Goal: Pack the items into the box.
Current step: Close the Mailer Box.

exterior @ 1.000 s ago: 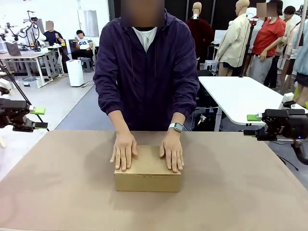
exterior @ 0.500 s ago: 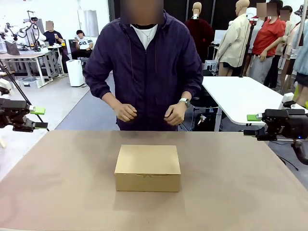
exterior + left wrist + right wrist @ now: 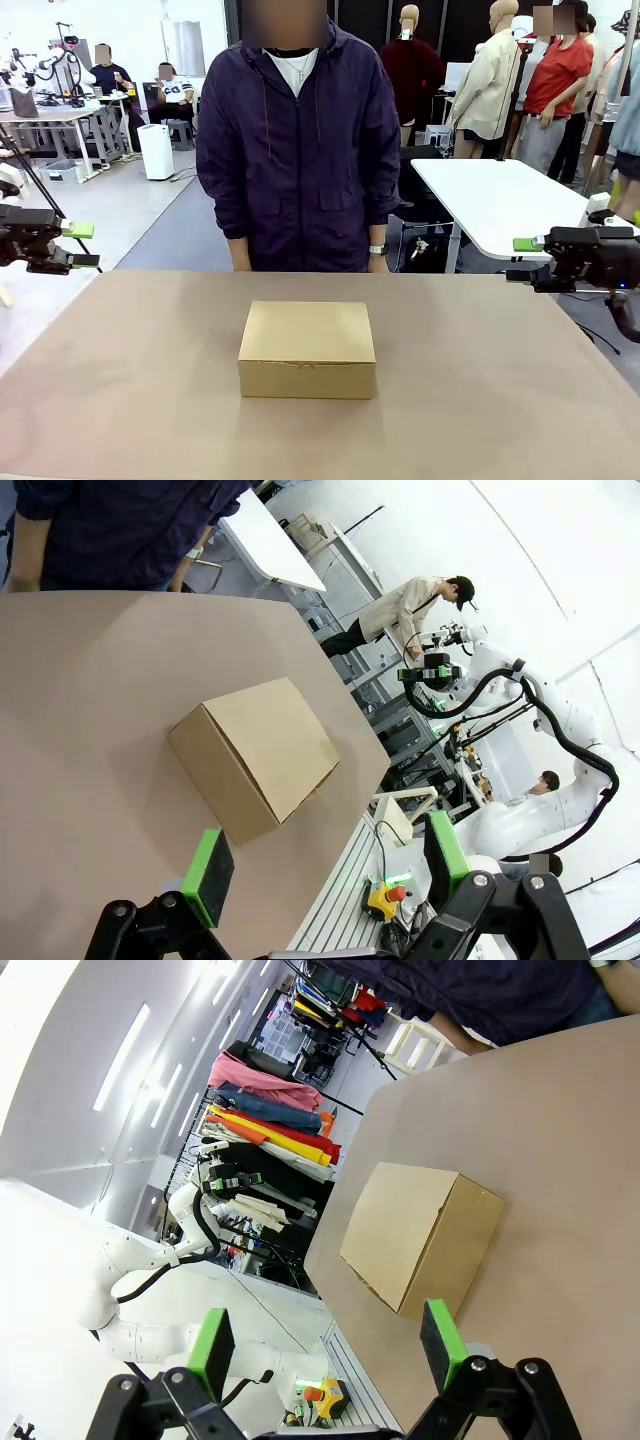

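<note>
The brown cardboard box (image 3: pixel 307 348) sits shut in the middle of the table, its flap lid down; it also lies ahead of both wrist cameras (image 3: pixel 256 756) (image 3: pixel 420 1235). The pouch, knife and stapler are hidden. My left gripper (image 3: pixel 80 245) hovers open at the table's left edge, well away from the box, green pads (image 3: pixel 210 876) apart with nothing between them. Off the right edge my right gripper (image 3: pixel 522 259) is open too, its pads (image 3: pixel 212 1354) wide and empty. The person (image 3: pixel 300 150) stands at the far side with arms hanging down.
The brown tabletop (image 3: pixel 120 380) spreads around the box on all sides. A white table (image 3: pixel 500 200) stands behind at the right, beyond the person. Other people and workbenches are far off at the back left.
The person pressed both hands on the box lid, then lifted them away and dropped the arms to the sides. Neither arm has moved, and the box stays put.
</note>
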You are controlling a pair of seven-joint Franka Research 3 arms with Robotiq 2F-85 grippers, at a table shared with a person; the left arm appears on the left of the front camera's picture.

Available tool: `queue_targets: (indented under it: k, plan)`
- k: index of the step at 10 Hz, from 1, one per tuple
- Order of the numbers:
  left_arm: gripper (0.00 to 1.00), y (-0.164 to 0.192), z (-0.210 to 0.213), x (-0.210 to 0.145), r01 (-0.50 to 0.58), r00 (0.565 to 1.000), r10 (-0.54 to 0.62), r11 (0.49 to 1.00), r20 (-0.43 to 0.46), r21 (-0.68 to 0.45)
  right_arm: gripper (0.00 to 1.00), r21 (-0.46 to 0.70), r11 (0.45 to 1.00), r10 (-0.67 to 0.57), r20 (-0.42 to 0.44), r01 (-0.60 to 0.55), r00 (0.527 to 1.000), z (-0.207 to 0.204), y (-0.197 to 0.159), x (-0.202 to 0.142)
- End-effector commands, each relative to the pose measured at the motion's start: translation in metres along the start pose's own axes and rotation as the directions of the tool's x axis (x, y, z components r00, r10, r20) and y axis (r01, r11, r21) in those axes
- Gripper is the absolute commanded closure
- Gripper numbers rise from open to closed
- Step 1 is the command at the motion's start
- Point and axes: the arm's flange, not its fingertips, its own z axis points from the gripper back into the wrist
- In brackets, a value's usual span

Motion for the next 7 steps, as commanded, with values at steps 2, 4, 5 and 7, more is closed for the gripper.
queue_targets:
  k: [2,4,5,7]
  plan:
    - [0.00,-0.0026,-0.0002,0.0010,0.004,1.000,-0.004,1.000,0.001,0.006,0.00,0.011,1.000,0.002,0.004,-0.002,1.000,-0.0007,0.0017,0.0016]
    - [0.00,-0.0026,-0.0002,0.0010,0.004,1.000,-0.004,1.000,0.001,0.006,0.00,0.011,1.000,0.002,0.004,-0.002,1.000,-0.0007,0.0017,0.0016]
    - [0.00,-0.0026,-0.0002,0.0010,0.004,1.000,-0.004,1.000,0.001,0.006,0.00,0.011,1.000,0.002,0.004,-0.002,1.000,-0.0007,0.0017,0.0016]
    - [0.00,-0.0026,-0.0002,0.0010,0.004,1.000,-0.004,1.000,0.001,0.006,0.00,0.011,1.000,0.002,0.004,-0.002,1.000,-0.0007,0.0017,0.0016]
